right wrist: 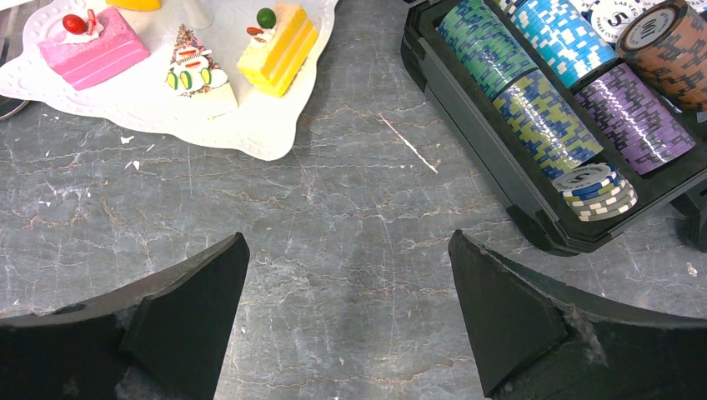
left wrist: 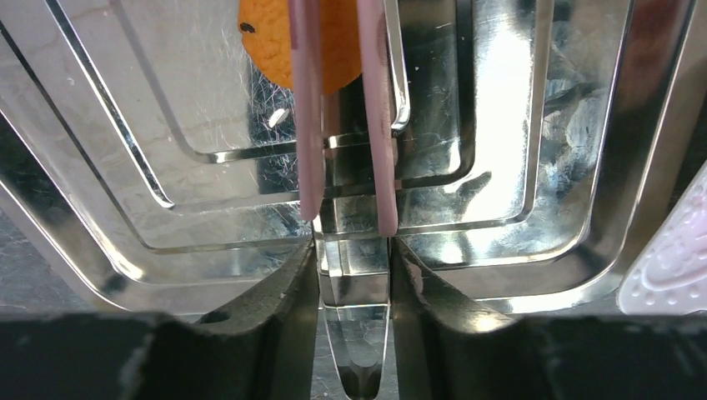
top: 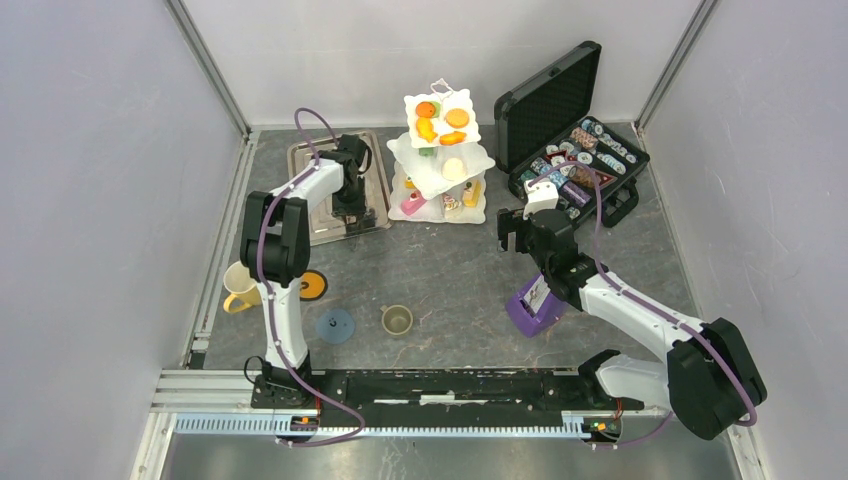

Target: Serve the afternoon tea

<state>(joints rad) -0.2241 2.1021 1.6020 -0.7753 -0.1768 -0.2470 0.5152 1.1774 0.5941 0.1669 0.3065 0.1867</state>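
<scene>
Tongs [left wrist: 304, 125] clamped in left gripper [left wrist: 353, 258] | orange pastry [left wrist: 267, 42] at 12 o'clock, on tray [left wrist: 542, 167] | right gripper [right wrist: 346, 250] jaws wide apart

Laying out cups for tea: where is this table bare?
Bare: the grey tabletop mid-table, between the white three-tier stand, small olive cup and purple card holder. Crowded: the back row, silver metal tray to black chip case, and near left around the yellow mug and round coasters.

One stand [top: 420, 172] with three tiers. Three cakes [right wrist: 190, 71] show on its bottom tier. One mug [top: 238, 290], one cup [top: 397, 320], two coasters [top: 334, 325], one tray [top: 330, 230], one tongs [left wrist: 354, 275], one case [top: 548, 100], one holder [top: 530, 310]. Two arms [top: 285, 230].
</scene>
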